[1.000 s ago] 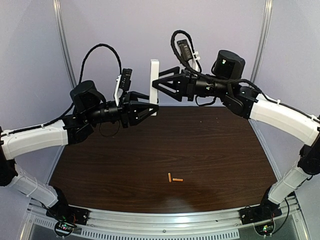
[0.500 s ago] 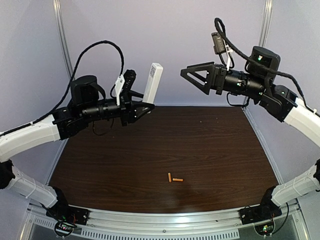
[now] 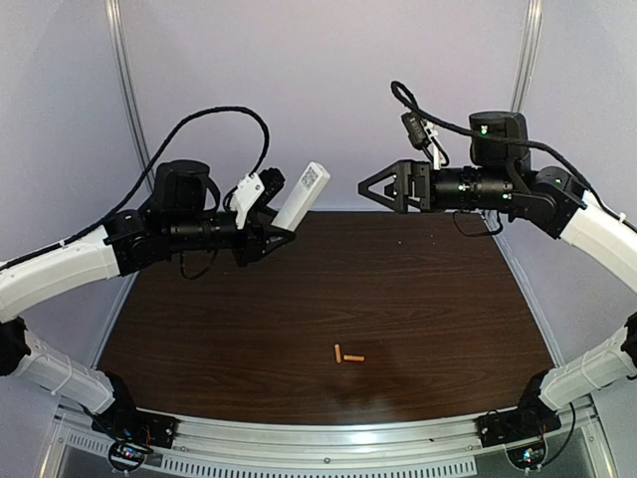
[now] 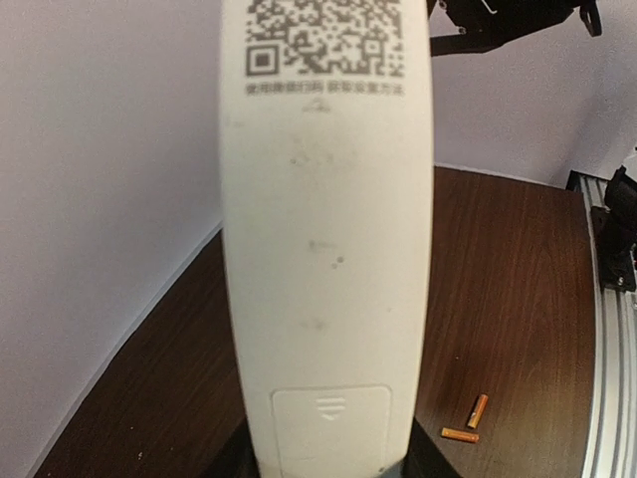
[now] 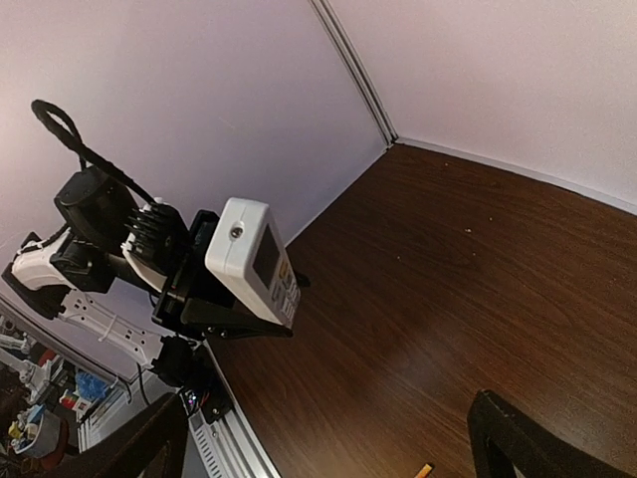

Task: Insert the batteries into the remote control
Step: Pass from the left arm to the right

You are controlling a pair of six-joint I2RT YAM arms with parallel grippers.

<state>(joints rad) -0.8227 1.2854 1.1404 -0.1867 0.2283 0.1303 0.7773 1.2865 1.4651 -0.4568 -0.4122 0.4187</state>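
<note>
At upper left, the left tool (image 3: 279,231) clamps the remote's (image 3: 302,194) base; the right tool (image 3: 370,189) gapes empty. Batteries (image 3: 348,355) lie lower centre on the desk (image 3: 448,299): probably light, slippery, best pinched mid-length.

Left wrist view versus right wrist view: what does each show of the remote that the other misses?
Only the left wrist: the remote control's back, with a QR code, the battery cover in place, and both batteries on the table. Only the right wrist: its front, with screen and buttons, and the left claw gripping it. Both: the white remote held above the brown table.
</note>
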